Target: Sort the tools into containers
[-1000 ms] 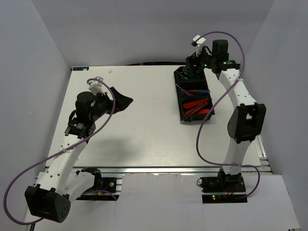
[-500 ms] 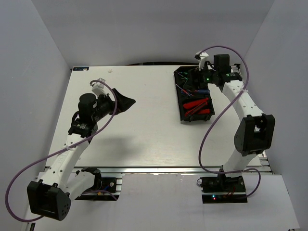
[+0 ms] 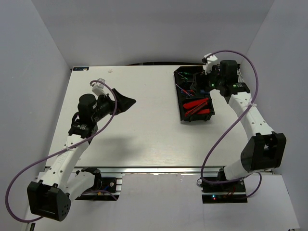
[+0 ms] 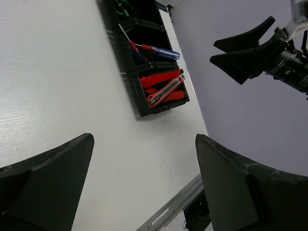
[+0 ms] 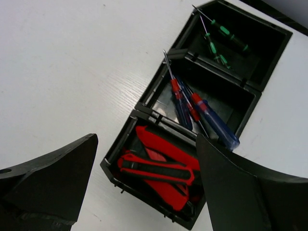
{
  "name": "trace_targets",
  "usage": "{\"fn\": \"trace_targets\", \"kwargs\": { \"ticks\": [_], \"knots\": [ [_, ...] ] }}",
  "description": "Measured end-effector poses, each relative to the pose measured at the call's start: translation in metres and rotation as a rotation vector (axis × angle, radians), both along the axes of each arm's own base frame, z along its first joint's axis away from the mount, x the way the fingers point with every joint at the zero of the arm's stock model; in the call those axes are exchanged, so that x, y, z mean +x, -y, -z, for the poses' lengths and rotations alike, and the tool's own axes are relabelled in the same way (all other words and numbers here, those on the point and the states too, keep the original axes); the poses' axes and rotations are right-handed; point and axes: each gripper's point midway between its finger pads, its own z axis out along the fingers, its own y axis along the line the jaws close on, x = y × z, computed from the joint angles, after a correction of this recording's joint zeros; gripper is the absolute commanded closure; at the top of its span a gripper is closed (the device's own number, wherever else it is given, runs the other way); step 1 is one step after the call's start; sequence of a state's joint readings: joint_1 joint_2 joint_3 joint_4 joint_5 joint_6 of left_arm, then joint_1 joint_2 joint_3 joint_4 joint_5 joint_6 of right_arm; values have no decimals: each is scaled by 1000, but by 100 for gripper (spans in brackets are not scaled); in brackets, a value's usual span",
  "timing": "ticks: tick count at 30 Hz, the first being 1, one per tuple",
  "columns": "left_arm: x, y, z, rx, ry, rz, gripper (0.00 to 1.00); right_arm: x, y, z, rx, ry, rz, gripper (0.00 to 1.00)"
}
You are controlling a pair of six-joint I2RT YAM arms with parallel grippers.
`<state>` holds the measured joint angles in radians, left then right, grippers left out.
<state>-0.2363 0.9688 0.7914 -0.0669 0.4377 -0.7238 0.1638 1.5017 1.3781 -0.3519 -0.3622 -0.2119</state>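
The black three-compartment tray [image 3: 179, 103] stands at the far right of the table. Its far compartment holds black-and-green precision screwdrivers [image 5: 221, 36], the middle one blue- and red-handled screwdrivers [image 5: 202, 113], and the near one red-and-black knives [image 5: 159, 171]. My right gripper [image 3: 201, 83] hovers above the tray [image 5: 117, 149], open and empty [image 5: 147, 139]. My left gripper [image 3: 126, 102] is open and empty [image 4: 143, 139], held above the bare table left of centre, well apart from the tray [image 4: 132, 91]. I see no loose tool on the table.
Grey walls close in the table on the left, back and right. Purple cables run along both arms. The aluminium rail [image 3: 159, 168] marks the table's near edge. The right gripper also shows in the left wrist view [image 4: 212, 52], raised beside the tray.
My right gripper has pulled back from over the tray's far compartment toward the right and nearer, and its elbow has swung out to the right. My left gripper shifted slightly right, then held still.
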Motion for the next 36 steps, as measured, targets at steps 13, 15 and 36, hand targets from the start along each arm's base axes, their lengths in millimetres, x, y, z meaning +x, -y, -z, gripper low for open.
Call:
{"fn": "trace_targets", "kwargs": {
  "ticks": [13, 15, 36],
  "knots": [
    [-14, -4, -9, -18, 37, -7, 2, -10, 24, 1, -24, 36, 150, 11],
    [-15, -4, -11, -21, 43, -11, 2, -11, 25, 2, -24, 39, 156, 11],
    [-19, -11, -13, -32, 39, -51, 2, -20, 46, 22, -94, 12, 242, 11]
  ]
}}
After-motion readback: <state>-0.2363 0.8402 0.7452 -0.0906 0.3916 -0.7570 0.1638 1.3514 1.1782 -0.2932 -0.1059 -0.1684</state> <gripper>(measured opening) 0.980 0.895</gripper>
